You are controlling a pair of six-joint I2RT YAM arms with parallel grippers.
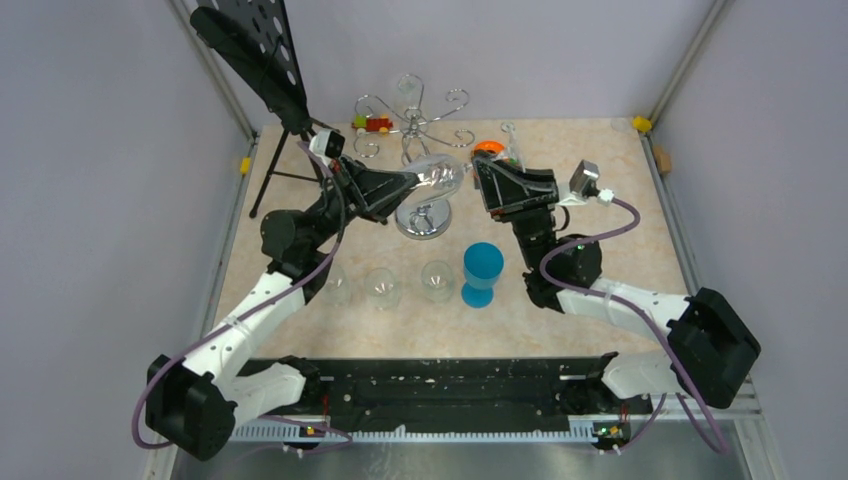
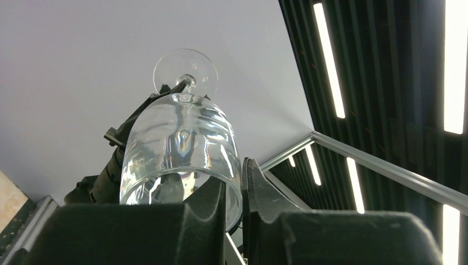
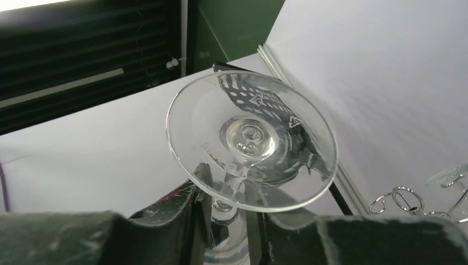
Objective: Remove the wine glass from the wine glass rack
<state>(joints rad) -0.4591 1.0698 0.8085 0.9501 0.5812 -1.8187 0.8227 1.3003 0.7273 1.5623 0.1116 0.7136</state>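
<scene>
The wine glass (image 1: 440, 178) lies on its side in the air in front of the wine glass rack (image 1: 415, 120), held between my two arms. My left gripper (image 1: 418, 180) is shut on the bowl's rim. In the left wrist view one finger (image 2: 209, 204) is inside the bowl (image 2: 179, 149) and the other is outside the wall. My right gripper (image 1: 477, 168) is at the stem. In the right wrist view its fingers (image 3: 201, 221) stand slightly apart on either side of the stem, under the round foot (image 3: 251, 141).
The rack's mirrored base (image 1: 423, 220) stands just below the glass, and its curled hooks (image 3: 403, 199) show behind the glass. A black music stand (image 1: 250, 50) is at the back left. Three clear glasses (image 1: 382, 288) and a blue goblet (image 1: 482, 272) stand nearer me.
</scene>
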